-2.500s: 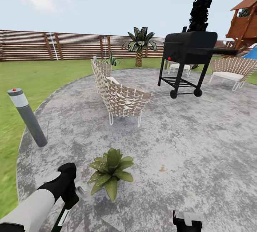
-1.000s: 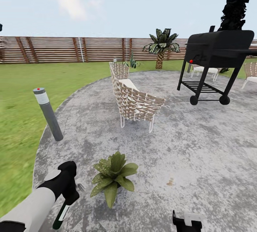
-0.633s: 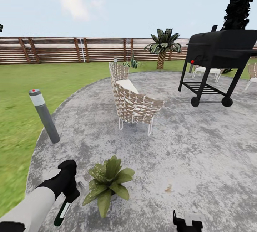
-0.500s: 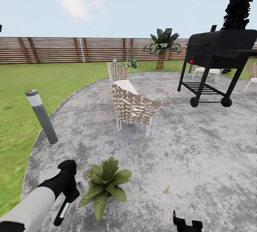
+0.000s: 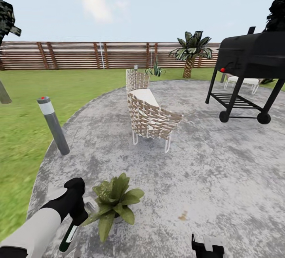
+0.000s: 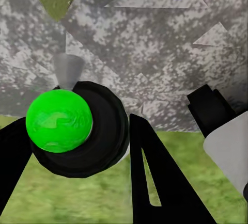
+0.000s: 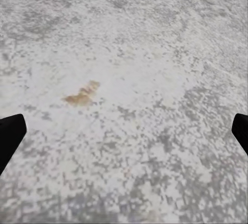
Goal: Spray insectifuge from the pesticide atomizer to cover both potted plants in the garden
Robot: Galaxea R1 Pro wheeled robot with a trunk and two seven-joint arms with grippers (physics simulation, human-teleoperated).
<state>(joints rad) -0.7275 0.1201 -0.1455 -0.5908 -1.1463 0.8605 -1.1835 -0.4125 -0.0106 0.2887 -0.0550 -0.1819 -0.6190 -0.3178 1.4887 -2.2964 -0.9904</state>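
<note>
I'm on the mottled grey patio (image 5: 206, 178), lawn (image 5: 23, 131) at 9 o'clock, fence (image 5: 79, 55) at 12 | left gripper (image 6: 77, 146) grasps dark green atomizer (image 5: 68, 237) at 7 o'clock, just beside leafy potted plant (image 5: 113, 203) | right gripper (image 7: 124, 131) spread wide, holding nothing

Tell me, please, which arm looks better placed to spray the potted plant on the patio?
Left, probably. The left gripper holds the pesticide atomizer right beside the potted plant. The right gripper is open over bare paving, holding nothing.
</note>
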